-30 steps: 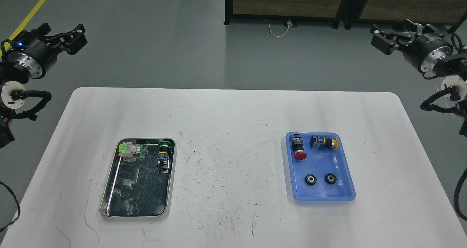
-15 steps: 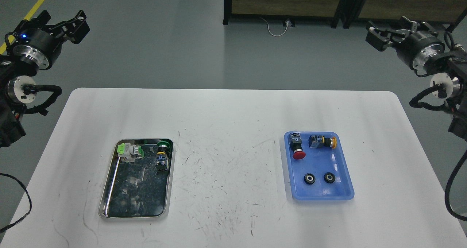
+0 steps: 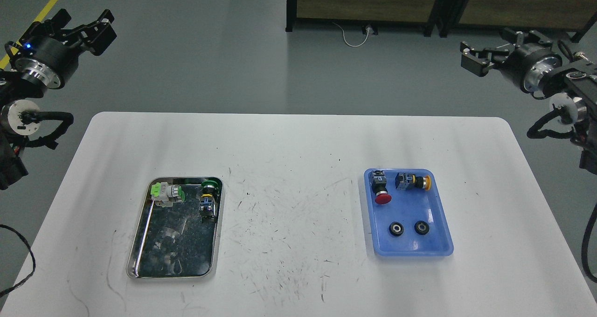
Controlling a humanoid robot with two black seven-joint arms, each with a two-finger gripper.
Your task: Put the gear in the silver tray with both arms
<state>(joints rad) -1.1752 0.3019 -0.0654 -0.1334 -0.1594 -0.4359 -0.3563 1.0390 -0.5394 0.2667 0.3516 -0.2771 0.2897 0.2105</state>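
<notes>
Two small black gears with silver centres (image 3: 396, 229) (image 3: 421, 227) lie side by side in the near half of the blue plastic tray (image 3: 411, 251) on the right of the table. The silver tray (image 3: 177, 256) sits at the left, with a green-and-white push button (image 3: 168, 192) and a green-capped switch (image 3: 208, 199) at its far end. My left gripper (image 3: 86, 23) is raised beyond the table's far left corner, open and empty. My right gripper (image 3: 489, 46) is raised beyond the far right corner, open and empty. Both are far from the trays.
The blue tray also holds a red mushroom button (image 3: 381, 189) and a yellow-capped switch (image 3: 413, 182) at its far end. The white table (image 3: 298, 158) is scuffed between the trays. Dark cabinets (image 3: 373, 4) stand on the floor behind.
The right gripper has moved slightly left and down. The left gripper has risen slightly and shifted a little right. Objects in both trays have not moved.
</notes>
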